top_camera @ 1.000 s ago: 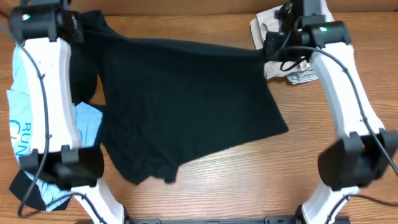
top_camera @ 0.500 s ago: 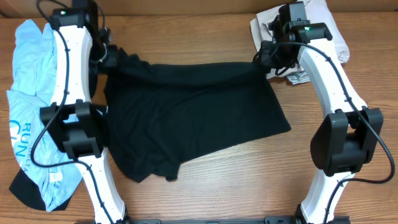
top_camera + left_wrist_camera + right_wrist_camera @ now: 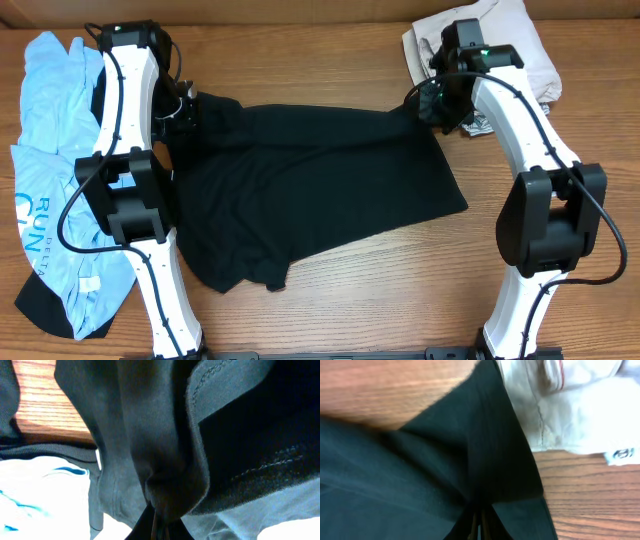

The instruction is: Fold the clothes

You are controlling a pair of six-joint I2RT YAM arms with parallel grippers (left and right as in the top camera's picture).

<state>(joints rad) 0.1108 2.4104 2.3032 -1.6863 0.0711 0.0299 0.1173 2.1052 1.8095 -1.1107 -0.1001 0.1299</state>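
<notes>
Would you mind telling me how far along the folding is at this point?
Nothing looks folded yet. In hand: the left pincer and right pincer each pinch a far corner of the black garment, spread on the table. Remaining: folding it, then the light-blue tee and beige pieces.

We find the large garment [image 3: 310, 190] spread across the middle of the table [image 3: 400, 290], its far corners pinched by the left gripper [image 3: 185, 110] and right gripper [image 3: 430, 100]. The tee [image 3: 45, 200] lies to its left, and a heap of smaller pieces [image 3: 520, 50] sits behind its right corner.
</notes>
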